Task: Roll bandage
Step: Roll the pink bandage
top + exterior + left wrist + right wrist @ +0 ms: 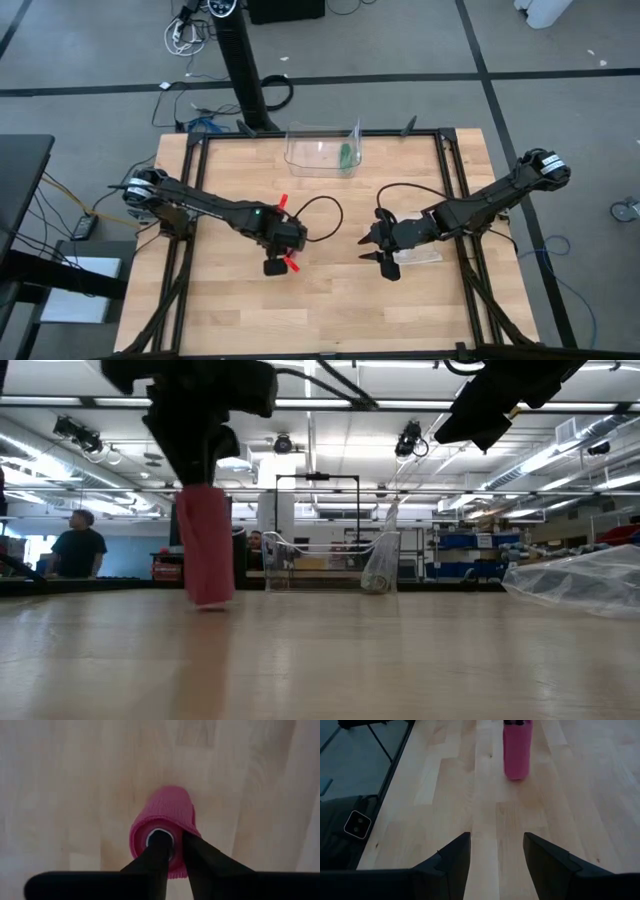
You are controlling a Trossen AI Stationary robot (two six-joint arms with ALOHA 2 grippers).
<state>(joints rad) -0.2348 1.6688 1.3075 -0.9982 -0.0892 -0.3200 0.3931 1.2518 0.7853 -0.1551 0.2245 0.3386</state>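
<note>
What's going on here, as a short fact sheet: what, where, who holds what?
bandage: pink roll, standing upright on the table
left gripper: over the table's middle, jaws shut on the roll's top, one finger inside its core
right gripper: jaws open, empty, facing the roll
clear bin: at the far edge, green item inside
plastic bag: beside the right arm

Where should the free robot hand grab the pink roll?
Probably around its lower half. The bandage stands upright as a roll, and the left gripper already pinches its top rim. The open right gripper faces it at a downward slant across the table, so come in sideways.
</note>
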